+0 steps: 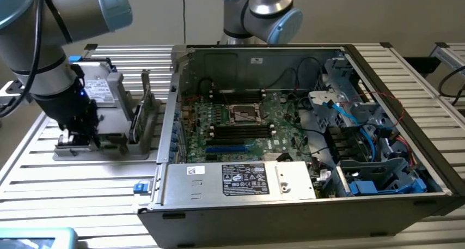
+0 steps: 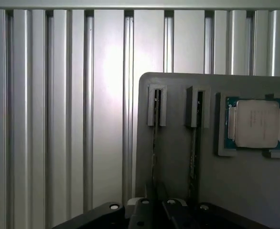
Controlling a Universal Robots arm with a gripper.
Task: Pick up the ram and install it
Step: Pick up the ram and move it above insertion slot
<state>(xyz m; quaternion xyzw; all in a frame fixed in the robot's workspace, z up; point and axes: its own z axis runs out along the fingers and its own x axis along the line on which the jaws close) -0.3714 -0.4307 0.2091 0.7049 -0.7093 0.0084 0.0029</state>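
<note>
- The jaws of the gripper point(image 1: 77, 140) hang low over the grey holder point(image 1: 109, 150), at its end toward the exterior view's left; they are clenched.
- The ram point(image 2: 155, 143) stands on edge, seated in the slot nearest the holder's side edge. It lies directly under the jaws, its long axis running out toward the holder's end edge.
- A second stick point(image 2: 193, 143) stands parallel just beside it, with a processor point(image 2: 257, 124) recessed further in.
- Toward the exterior view's right, the open computer case point(image 1: 291, 219) shows its motherboard point(image 1: 276, 118).
</note>
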